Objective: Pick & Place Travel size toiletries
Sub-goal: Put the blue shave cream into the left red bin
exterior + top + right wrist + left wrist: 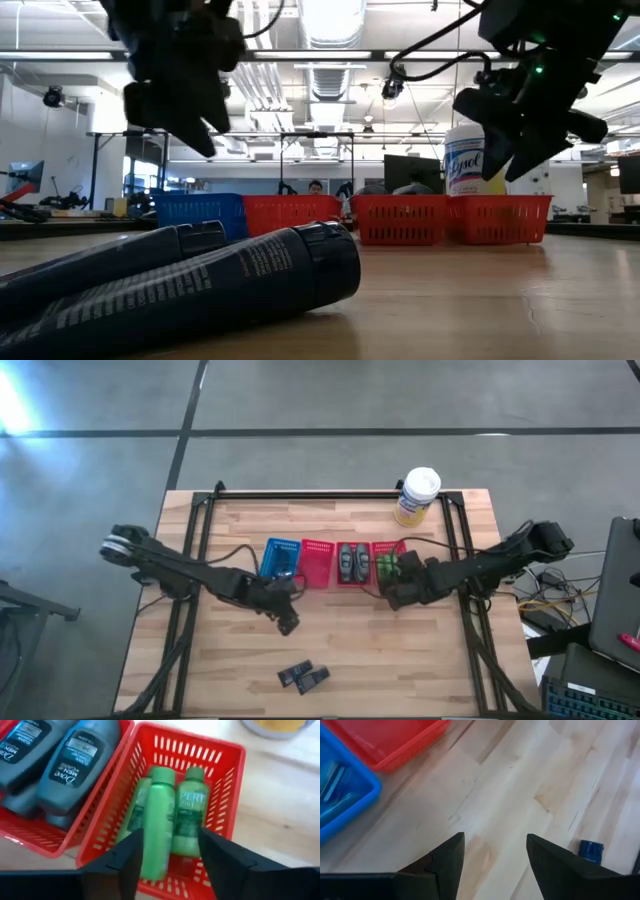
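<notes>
Wood table (420, 660); two dark tubes (304, 677) near its front edge. Four baskets (318, 563) mid-table hold grey and green bottles (160, 820). Left gripper (495, 865) spread, empty; right gripper (167, 857) spread over the green bottles.

Brightness: even and fairly bright on the table (350, 660); the floor around it is grey and duller.
Light sources: long ceiling strips (330, 15) glow white in the low view.
Glare: a pale blue-white flare sits at the high view's upper left corner.
Shadows: soft and short beneath both arms.
Backlight: the grippers in the low view read as dark silhouettes.
Blur: the green bottles (165, 815) are smeared; the wrist views are soft throughout.
Focus: the nearest dark tubes (200, 285) look slightly soft.
</notes>
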Controlling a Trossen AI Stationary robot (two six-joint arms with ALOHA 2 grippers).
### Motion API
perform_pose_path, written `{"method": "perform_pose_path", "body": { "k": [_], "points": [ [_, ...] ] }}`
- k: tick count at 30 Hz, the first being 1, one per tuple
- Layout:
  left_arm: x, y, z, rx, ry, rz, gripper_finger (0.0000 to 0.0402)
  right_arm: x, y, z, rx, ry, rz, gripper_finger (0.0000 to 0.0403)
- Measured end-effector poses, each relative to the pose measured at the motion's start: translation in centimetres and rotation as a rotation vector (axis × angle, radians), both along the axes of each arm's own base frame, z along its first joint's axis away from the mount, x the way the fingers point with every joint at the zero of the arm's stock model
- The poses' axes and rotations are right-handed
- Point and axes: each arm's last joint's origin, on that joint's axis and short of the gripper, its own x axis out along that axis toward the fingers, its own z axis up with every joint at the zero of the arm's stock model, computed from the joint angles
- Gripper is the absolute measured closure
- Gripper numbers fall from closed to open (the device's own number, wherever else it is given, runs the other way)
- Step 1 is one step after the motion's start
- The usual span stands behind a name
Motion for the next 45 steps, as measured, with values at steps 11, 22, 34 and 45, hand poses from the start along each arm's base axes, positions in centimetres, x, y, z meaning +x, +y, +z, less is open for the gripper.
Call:
{"method": "perform_pose_path", "body": {
  "k": [11,22,34,45],
  "points": [
    [-1.5,-1.7,0.9,-0.145,-0.01,-0.21,0.0185,-0.7,0.8,3.0,0.072,-0.101,0.078,0.0105],
    [-1.7,-9.2,-2.1,-0.12,0.014,-0.477,0.0186,-1.5,3.7,4.6,0.129,-0.195,0.162,0.0045],
    [2.0,-14.5,-2.4,0.104,0.131,-0.345,0.0179,-2.9,6.3,4.4,0.15,-0.218,0.212,0.0037],
    [6.9,-16.3,-4.3,0.22,0.223,-0.276,0.0108,-3.4,7.1,4.3,0.151,-0.205,0.251,0.0037]
  ]
}}
